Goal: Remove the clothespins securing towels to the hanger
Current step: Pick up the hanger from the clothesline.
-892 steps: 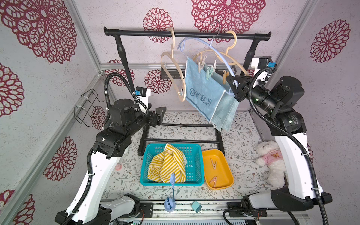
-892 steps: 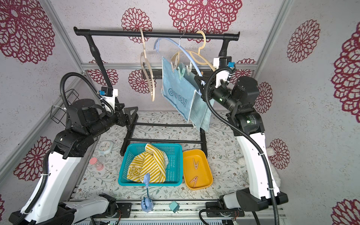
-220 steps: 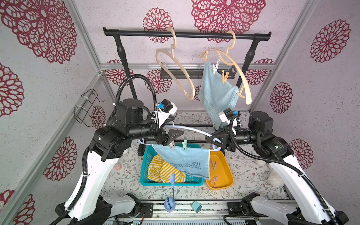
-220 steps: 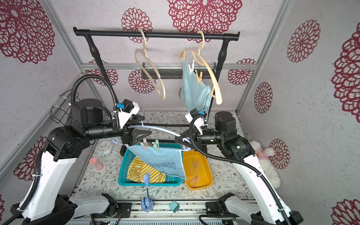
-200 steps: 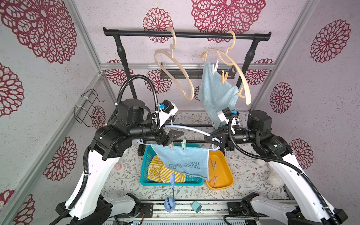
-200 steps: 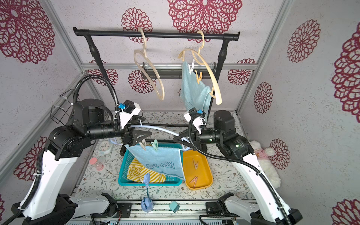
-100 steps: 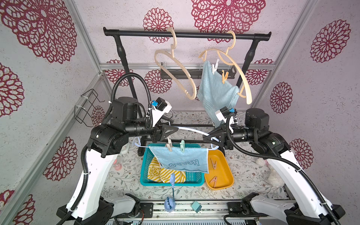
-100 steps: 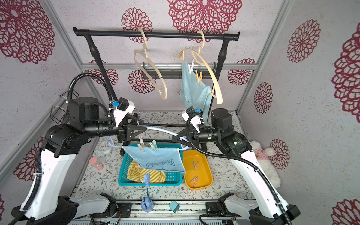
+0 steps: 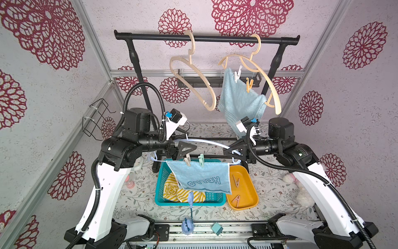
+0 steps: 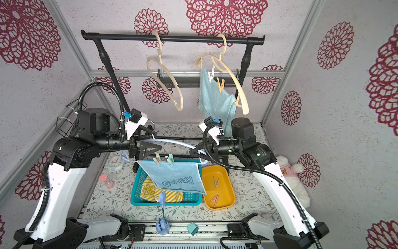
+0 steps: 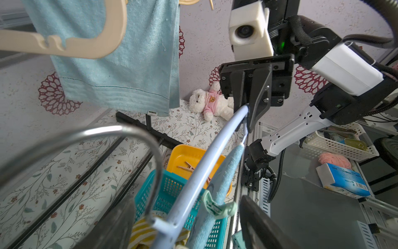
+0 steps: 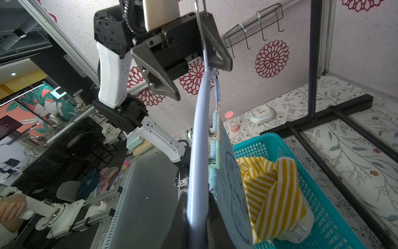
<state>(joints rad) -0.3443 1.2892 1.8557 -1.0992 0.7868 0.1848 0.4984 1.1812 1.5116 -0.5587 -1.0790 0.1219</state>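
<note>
The black rack (image 9: pixel 204 38) is standing at the far side. Nearer, the HELLO towel (image 9: pixel 202 176) is hanging over the teal basket (image 9: pixel 159 179) from a pale blue hanger (image 9: pixel 206 142). The right gripper (image 11: pixel 247 116) is clenching the hanger's right end. The left gripper (image 12: pixel 202 82) is spreading its fingers wide around the hanger's middle, by the base of its hook, without pinching it. The beige clothespin (image 9: pixel 187 160) and mint clothespin (image 9: pixel 201 159) are biting the towel's top edge just below those fingertips, outside the gap.
</note>
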